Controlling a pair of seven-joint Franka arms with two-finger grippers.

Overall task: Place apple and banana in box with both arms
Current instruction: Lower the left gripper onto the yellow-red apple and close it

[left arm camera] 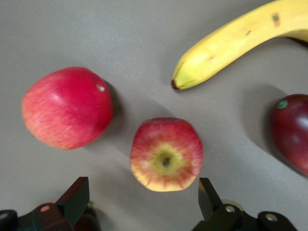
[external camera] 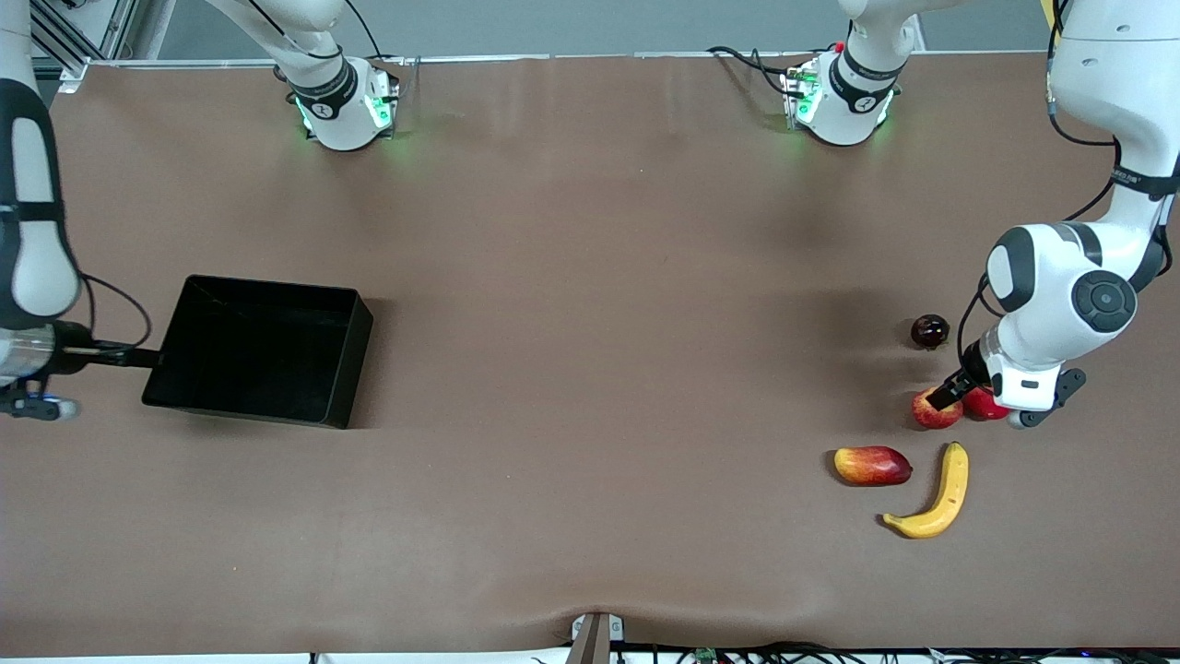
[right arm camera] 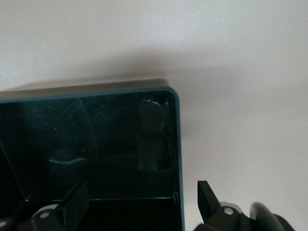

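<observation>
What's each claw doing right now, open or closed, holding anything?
Left claw: open, empty, above the apple.
Right claw: open, straddling the box wall, not clamped.

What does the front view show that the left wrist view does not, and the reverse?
Only the front view shows the box at the right arm's end of the table, the right gripper at its wall, both arm bases, and a dark round fruit.

Only the left wrist view shows the apple's yellowish stem dimple and the left gripper open, a finger on either side of the apple, not touching it.

Both show the apple, the banana, the larger red fruit and the mango.
</observation>
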